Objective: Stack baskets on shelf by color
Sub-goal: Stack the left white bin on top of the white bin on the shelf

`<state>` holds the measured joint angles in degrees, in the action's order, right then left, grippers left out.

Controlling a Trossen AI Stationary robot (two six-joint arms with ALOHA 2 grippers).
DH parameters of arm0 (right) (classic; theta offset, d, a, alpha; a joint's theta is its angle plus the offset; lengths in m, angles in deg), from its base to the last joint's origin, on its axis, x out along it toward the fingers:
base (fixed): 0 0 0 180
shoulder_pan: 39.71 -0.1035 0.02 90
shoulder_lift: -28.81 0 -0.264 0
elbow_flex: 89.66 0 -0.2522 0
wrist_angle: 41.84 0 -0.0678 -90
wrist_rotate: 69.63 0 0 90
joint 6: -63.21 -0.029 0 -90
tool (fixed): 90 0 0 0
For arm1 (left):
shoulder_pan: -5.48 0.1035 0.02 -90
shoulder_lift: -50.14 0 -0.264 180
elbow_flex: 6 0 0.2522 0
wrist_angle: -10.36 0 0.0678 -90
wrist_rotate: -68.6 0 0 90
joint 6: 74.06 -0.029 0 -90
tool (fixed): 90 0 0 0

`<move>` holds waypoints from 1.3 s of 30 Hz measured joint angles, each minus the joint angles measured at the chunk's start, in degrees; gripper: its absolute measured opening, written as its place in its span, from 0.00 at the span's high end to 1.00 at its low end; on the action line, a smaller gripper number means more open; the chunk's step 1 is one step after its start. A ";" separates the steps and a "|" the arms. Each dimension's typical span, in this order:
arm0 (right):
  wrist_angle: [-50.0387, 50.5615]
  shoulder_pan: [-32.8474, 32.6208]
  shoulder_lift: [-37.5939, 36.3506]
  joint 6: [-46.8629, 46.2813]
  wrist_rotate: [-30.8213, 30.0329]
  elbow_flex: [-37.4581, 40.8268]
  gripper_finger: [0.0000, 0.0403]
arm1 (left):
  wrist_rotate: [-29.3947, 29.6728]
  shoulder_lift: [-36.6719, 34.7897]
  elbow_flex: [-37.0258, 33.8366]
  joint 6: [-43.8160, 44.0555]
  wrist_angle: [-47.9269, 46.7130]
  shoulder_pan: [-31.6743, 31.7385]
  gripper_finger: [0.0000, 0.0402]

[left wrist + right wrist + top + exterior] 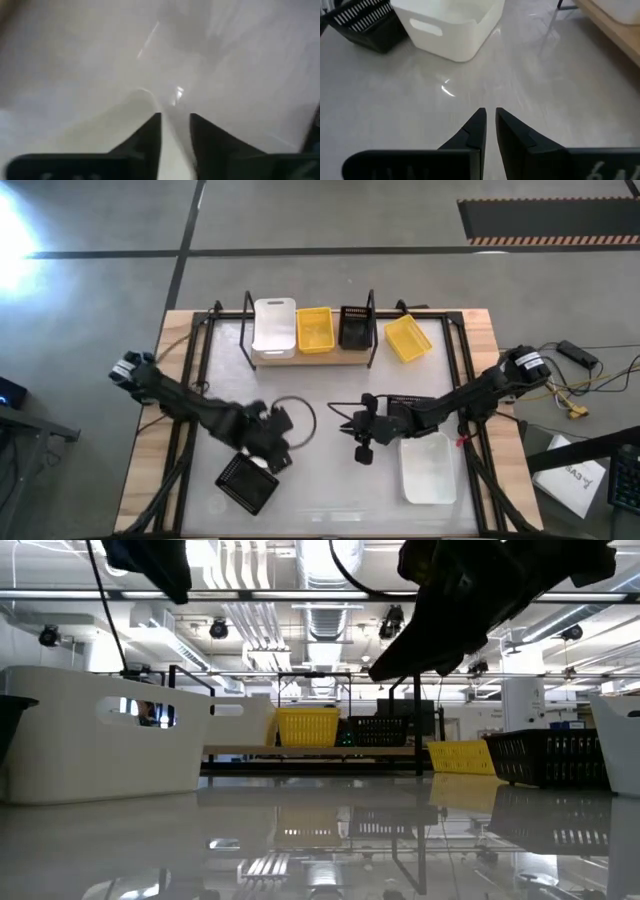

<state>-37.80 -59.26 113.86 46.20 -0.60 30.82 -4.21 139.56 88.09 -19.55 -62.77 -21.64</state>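
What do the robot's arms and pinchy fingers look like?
Both arms are dark and jointed, with white-labelled bases. The left gripper and the right gripper each end in two black wedge-shaped fingers tapering to pointed tips. A thin dark cable loops beside the left arm.

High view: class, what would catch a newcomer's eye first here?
The shelf at the table's far edge, holding a white basket, a yellow basket and a black basket side by side. Nearer, the left gripper sits over another white basket.
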 joint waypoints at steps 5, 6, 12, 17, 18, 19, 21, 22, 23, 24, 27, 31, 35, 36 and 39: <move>-0.57 -0.09 1.52 -0.45 0.11 0.00 0.92 | -1.25 6.45 1.47 11.84 0.67 -2.76 0.58; -0.81 -0.09 1.79 -0.47 0.13 0.00 0.92 | -1.88 7.88 1.34 13.53 0.75 -3.06 0.54; -1.40 -0.48 2.16 -0.05 0.15 0.00 0.92 | -1.72 13.90 1.09 20.44 0.34 -3.80 0.49; -1.38 -0.79 2.12 0.54 0.17 0.00 0.92 | -2.25 18.07 1.20 23.22 -0.77 -3.74 0.50; -1.38 -0.89 2.12 0.54 0.17 0.00 0.92 | -2.47 18.64 1.29 23.39 -0.73 -3.76 0.51; -1.38 -0.97 2.17 0.56 0.17 0.00 0.92 | -2.88 19.19 1.29 23.62 -0.68 -3.76 0.51; -1.38 -1.18 2.19 0.59 0.17 0.00 0.92 | -3.93 20.20 1.18 23.60 -0.68 -3.70 0.53; -1.37 -1.25 2.19 0.61 0.17 0.00 0.92 | -4.83 20.58 1.04 23.37 -0.69 -3.64 0.54; -1.36 -1.40 2.19 0.63 0.17 0.00 0.92 | -5.38 20.81 0.90 23.14 -0.79 -3.51 0.57; -1.36 -1.56 2.19 0.61 0.17 0.00 0.92 | -5.71 20.88 0.85 22.89 -0.81 -3.35 0.60; -1.38 -2.07 2.21 0.59 0.17 0.00 0.92 | -5.77 20.62 0.73 20.10 -1.15 -3.01 0.75; -1.37 -3.14 2.23 0.56 0.15 0.00 0.92 | -6.63 19.89 0.61 10.82 -1.63 -2.75 0.97; -1.40 -4.49 2.23 0.54 0.15 0.00 0.92 | -9.77 18.61 2.10 -3.78 -1.65 -2.77 1.00; -1.47 -4.75 2.23 0.54 0.15 0.00 0.92 | -9.83 18.17 2.91 -7.16 -1.71 -2.84 1.00; -1.72 -5.47 2.25 0.54 0.14 0.00 0.92 | -9.47 17.04 7.16 -16.20 -4.47 -2.91 1.00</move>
<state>-39.52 -64.73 116.12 46.74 -0.46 30.82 -13.68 156.60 95.25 -35.75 -67.24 -24.54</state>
